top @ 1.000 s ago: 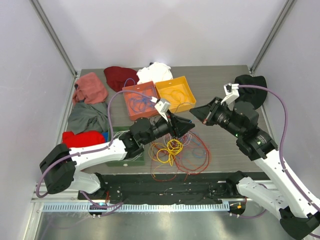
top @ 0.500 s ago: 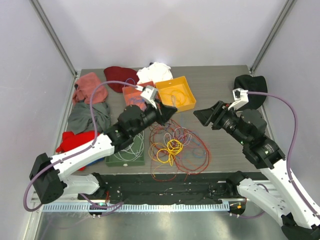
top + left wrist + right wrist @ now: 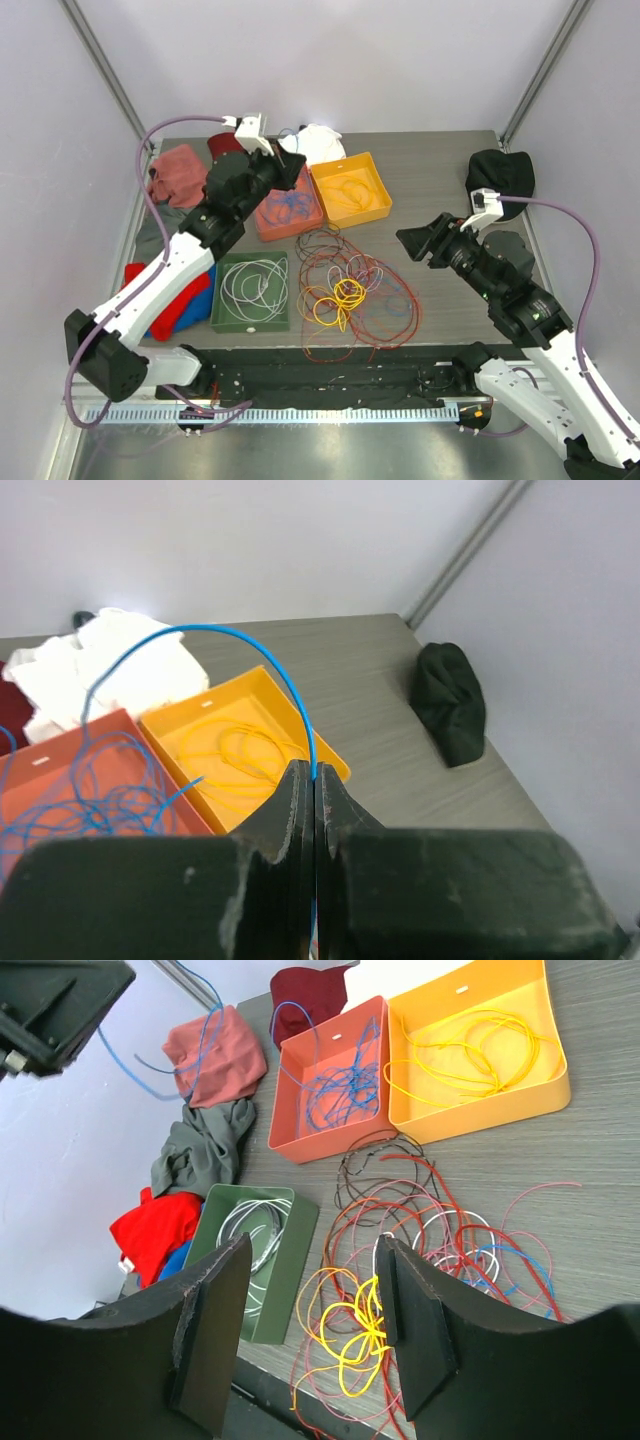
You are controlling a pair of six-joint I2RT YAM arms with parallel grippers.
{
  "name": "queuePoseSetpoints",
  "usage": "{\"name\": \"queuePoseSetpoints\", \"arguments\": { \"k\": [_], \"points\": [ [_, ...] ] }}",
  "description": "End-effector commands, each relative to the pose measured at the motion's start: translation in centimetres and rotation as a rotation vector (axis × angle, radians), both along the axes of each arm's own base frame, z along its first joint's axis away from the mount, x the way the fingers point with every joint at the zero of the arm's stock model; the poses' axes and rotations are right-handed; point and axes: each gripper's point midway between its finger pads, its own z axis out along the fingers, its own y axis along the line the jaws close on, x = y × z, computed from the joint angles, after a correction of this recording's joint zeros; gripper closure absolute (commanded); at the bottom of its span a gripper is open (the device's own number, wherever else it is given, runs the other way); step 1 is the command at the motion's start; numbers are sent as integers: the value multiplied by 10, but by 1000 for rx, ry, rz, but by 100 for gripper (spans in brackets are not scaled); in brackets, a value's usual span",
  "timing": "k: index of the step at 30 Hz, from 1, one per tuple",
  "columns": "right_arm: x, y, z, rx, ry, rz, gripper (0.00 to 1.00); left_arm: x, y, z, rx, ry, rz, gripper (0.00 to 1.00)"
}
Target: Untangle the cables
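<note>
A tangle of red, pink, white, blue and brown cables [image 3: 355, 285] lies on the table's near middle, with a yellow bunch [image 3: 365, 1330] at its front. My left gripper [image 3: 291, 166] hangs over the red-orange tray [image 3: 290, 232], shut on a thin blue cable [image 3: 230, 640] that arcs from its tips [image 3: 314, 776] down toward the blue loops in that tray. My right gripper [image 3: 410, 240] stands open to the right of the tangle, above the table. In the right wrist view its fingers [image 3: 312, 1260] hold nothing.
A yellow tray [image 3: 360, 217] holds a yellow cable. White cables lie in the green tray [image 3: 250, 322]. Cloths lie along the back and left: pink [image 3: 180, 175], dark red [image 3: 225, 150], white [image 3: 315, 145], grey [image 3: 150, 235], red [image 3: 165, 305]. A black cloth [image 3: 500, 175] sits far right.
My left gripper shut on the blue cable at the tangle and carried it back and left to above the red-orange tray. My right gripper opened and drew back to the right.
</note>
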Motion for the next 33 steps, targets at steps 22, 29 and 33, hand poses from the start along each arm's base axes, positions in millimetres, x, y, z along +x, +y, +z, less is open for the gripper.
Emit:
{"name": "queuePoseSetpoints", "arguments": {
  "k": [22,29,33],
  "points": [
    [9,-8,-29,-109,16,-36,39,127,36,-164,74,374,93,89],
    [12,-6,-36,-120,36,-32,40,106,59,-134,137,364,163,0],
    [13,-4,-41,-111,46,-27,40,88,80,-129,185,394,236,0]
  ]
}}
